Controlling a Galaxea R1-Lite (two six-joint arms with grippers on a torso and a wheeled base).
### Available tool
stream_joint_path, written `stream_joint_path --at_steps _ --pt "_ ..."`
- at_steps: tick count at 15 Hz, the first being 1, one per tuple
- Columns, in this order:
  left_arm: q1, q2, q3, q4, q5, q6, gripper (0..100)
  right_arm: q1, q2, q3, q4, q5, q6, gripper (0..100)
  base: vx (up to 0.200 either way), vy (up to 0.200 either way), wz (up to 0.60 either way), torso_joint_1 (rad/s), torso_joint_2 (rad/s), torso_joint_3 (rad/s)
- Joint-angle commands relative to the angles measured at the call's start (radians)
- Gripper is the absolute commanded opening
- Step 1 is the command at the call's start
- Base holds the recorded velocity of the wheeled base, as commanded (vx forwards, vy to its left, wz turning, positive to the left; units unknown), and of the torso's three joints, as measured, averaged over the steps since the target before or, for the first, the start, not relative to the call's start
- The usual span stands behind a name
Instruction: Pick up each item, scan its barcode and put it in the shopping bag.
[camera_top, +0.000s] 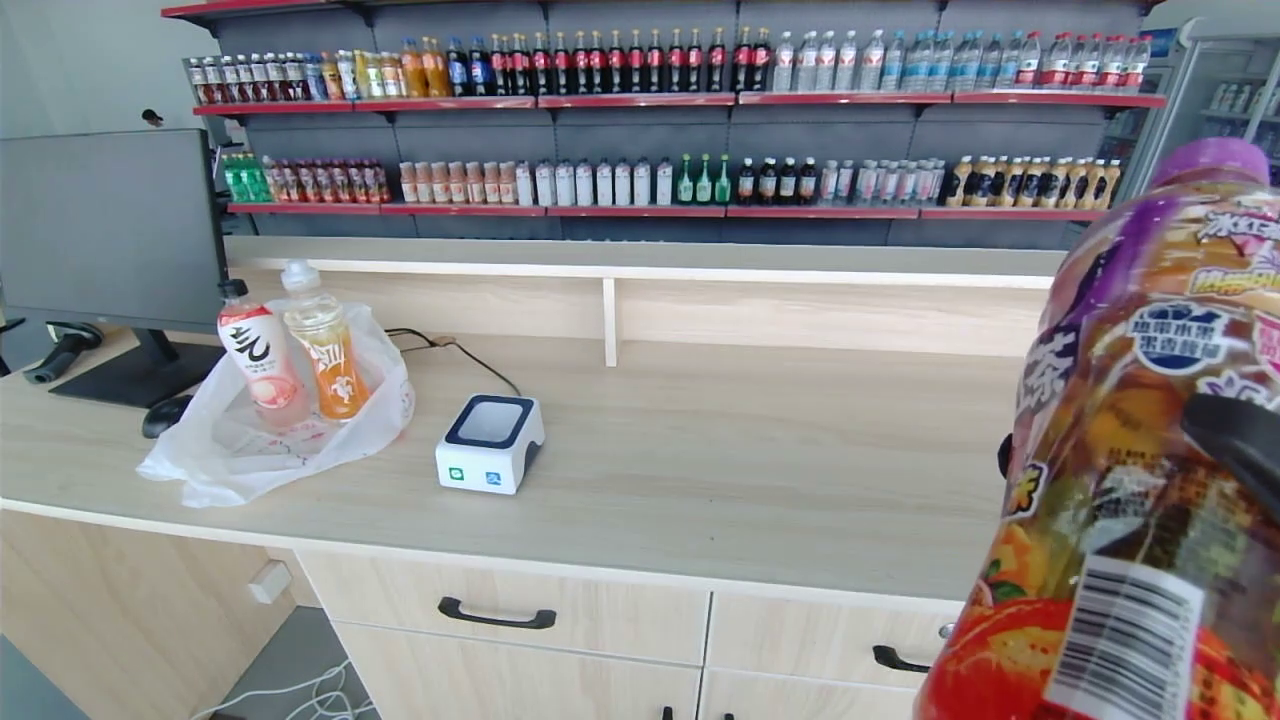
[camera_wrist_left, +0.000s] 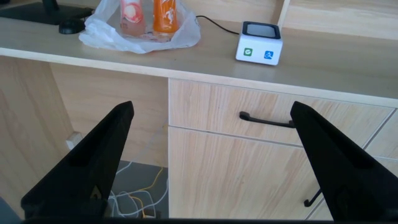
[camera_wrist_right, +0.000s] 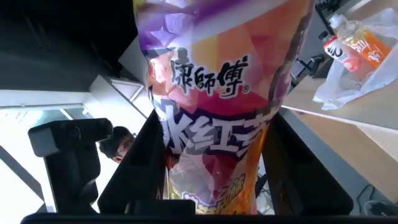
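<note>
The purple-capped bottle (camera_top: 1130, 330), fruit label and barcode showing, is hanging close to my head camera, on the right. My right end effector (camera_wrist_right: 211, 180) is clamping it; the left end effector (camera_wrist_left: 211, 162) is gaping wide, empty.

Light wood counter (camera_top: 760, 470) across middle of frame; raised back ledge, upright wooden divider (camera_top: 609, 322) at centre. Dark monitor (camera_top: 105, 225) on stand at left edge, black mouse (camera_top: 165, 414) just below it. Thin black cable (camera_top: 497, 373) on counter, centre left. Drawers along bottom: black handle (camera_top: 496, 615) bottom centre, second handle (camera_top: 897, 660) bottom right. Red-edged wall shelves (camera_top: 650, 100) along top, packed with rows of drink bottles (camera_top: 600, 182). Glass-door cooler (camera_top: 1215, 95) upper right. Loose white cables (camera_top: 320, 695) on floor, bottom left.
</note>
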Motion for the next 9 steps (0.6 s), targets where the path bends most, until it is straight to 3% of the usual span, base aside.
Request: stream_joint_path --at_steps 1,9 --pt "0.001 0.001 0.0 0.0 0.0 0.0 100 0.003 -0.009 -0.003 -0.001 0.0 0.001 0 0.0 0.0 0.0 0.0 0.0 0.0" --pt "0.001 0.0 0.0 0.0 0.0 0.0 100 0.004 0.055 -0.067 -0.001 0.0 0.007 0 0.0 0.0 0.0 0.0 0.0 0.0"
